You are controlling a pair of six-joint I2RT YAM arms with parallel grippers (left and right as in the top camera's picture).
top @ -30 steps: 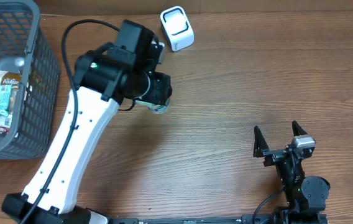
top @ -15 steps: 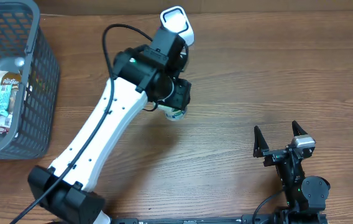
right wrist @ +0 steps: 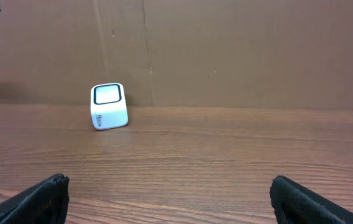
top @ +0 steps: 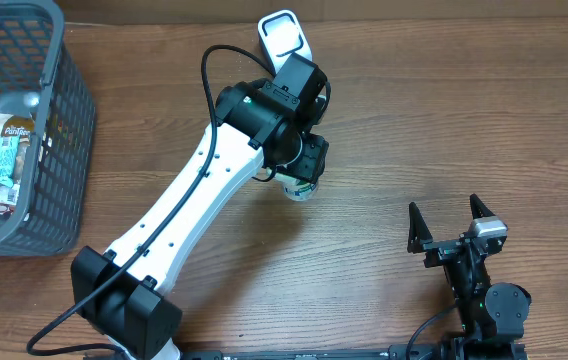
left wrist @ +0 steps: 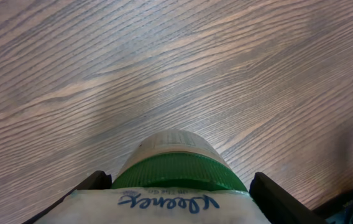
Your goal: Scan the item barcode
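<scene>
A: Where do we see the canister (left wrist: pixel 175 149)?
B: Centre of the overhead frame, just below the white scanner (top: pixel 284 35), clamped half-wide in the left pincer (left wrist: pixel 183 186), over the desk (top: pixel 444 120).
A: And the right pincer (top: pixel 445 222)?
B: Lower right, we find it spread wide, holding nothing.

Two arms, white and black
Left arm (top: pixel 189 215): white link, black joints, thin black cable (top: pixel 205 70). Right arm (top: pixel 484 300): all black, small grey block (top: pixel 486 229).
</scene>
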